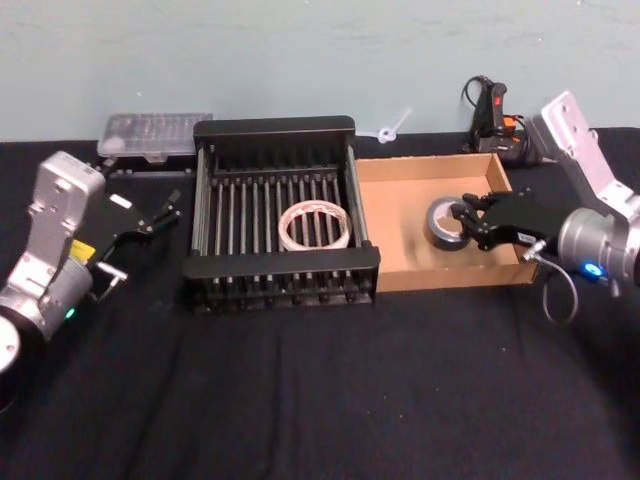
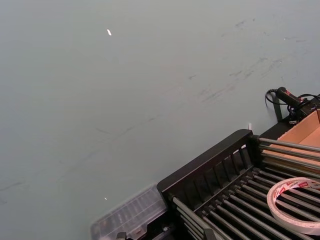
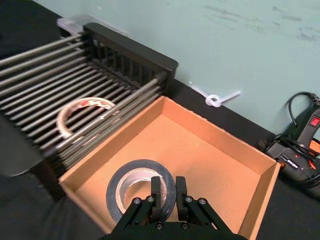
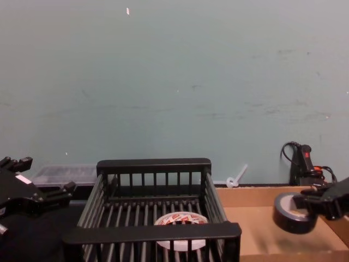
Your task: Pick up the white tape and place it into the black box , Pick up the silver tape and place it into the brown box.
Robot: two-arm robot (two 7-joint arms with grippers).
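Note:
The white tape (image 1: pixel 285 228) lies flat on the ribbed floor of the black box (image 1: pixel 275 127), right of its middle; it also shows in the chest view (image 4: pixel 180 219). The silver tape (image 1: pixel 443 222) hangs tilted a little above the floor of the brown box (image 1: pixel 400 255). My right gripper (image 1: pixel 468 224) is shut on it. In the right wrist view the fingers (image 3: pixel 159 192) pinch the roll's right wall (image 3: pixel 141 175). My left gripper (image 1: pixel 160 212) is parked left of the black box, open and holding nothing.
A clear plastic case (image 1: pixel 155 135) sits left of the black box at the back left. A black-and-red corded tool (image 1: pixel 492 108) and a white tie (image 1: pixel 392 128) lie behind the brown box. Black cloth covers the table's front.

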